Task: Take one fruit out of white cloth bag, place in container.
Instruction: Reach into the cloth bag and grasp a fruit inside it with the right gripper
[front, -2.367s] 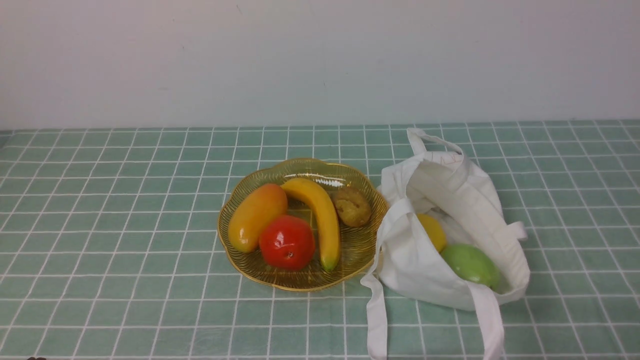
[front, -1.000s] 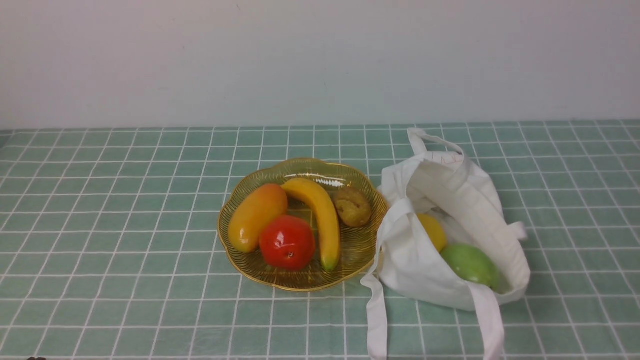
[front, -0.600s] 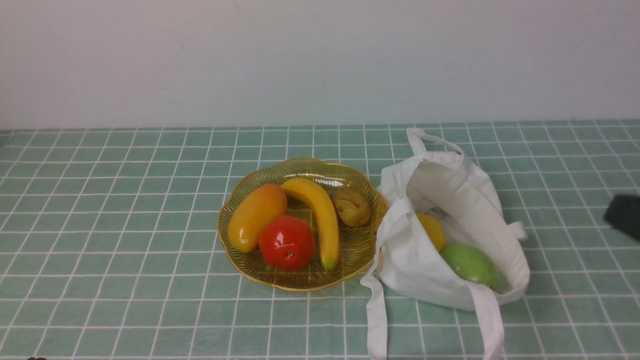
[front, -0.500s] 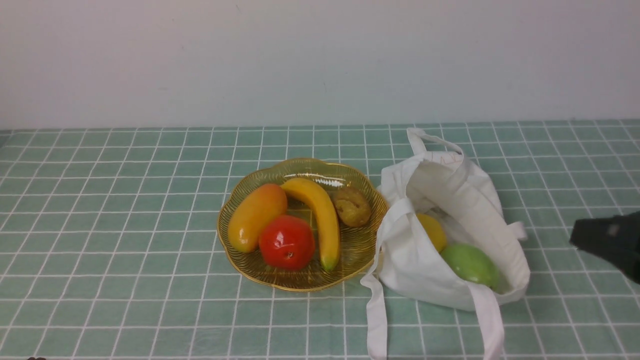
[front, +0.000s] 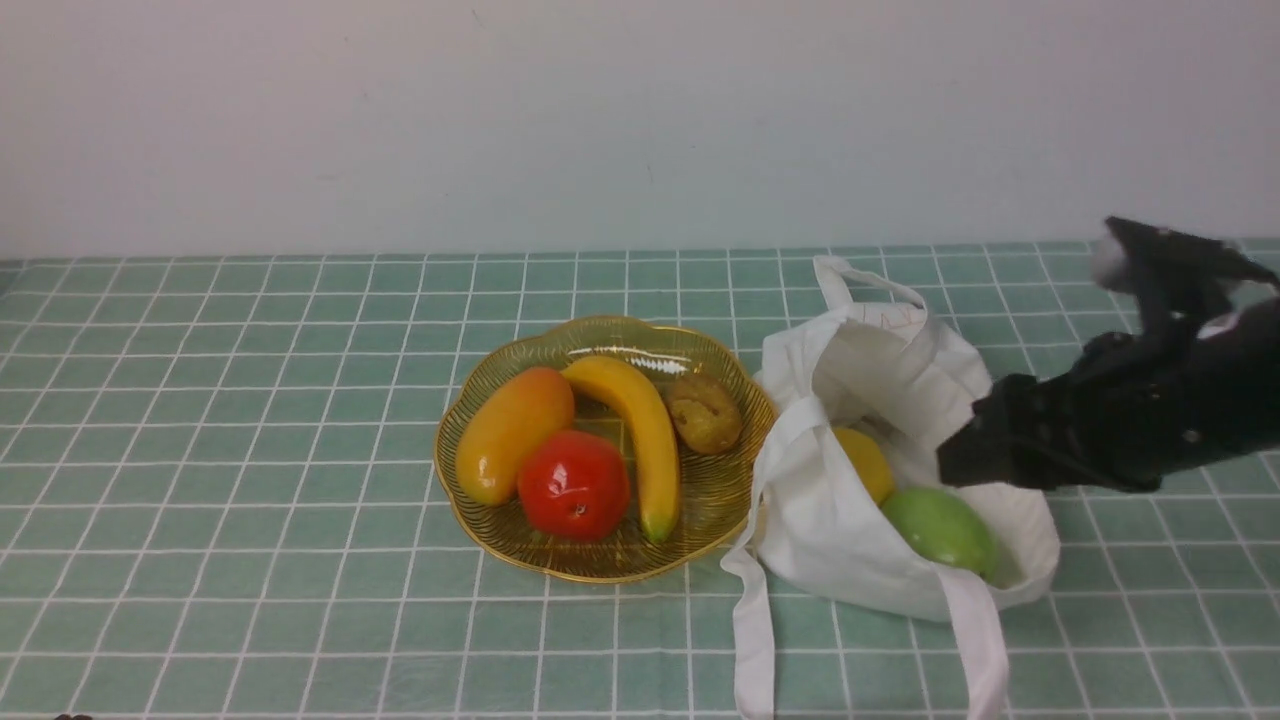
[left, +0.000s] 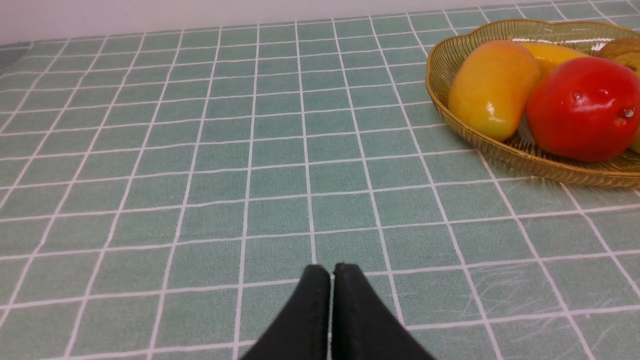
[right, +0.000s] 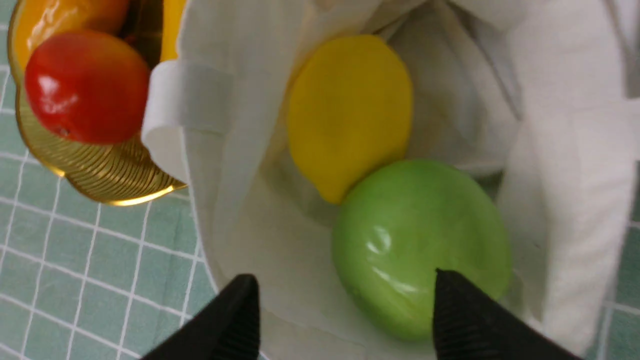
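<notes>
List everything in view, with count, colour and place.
bowl: one, gold, left of the bag
mango: one, orange-yellow, in the bowl
red fruit: one, red, in the bowl
banana: one, yellow, in the bowl
brown fruit: one, brown, in the bowl
bag: one, white, open
lemon: one, yellow, in the bag
green fruit: one, green, in the bag beside the lemon
tablecloth: one, green with white grid, underneath
wall: one, whitish, behind
right arm: one, black, jaws open over the bag
left jaws: dark, together
</notes>
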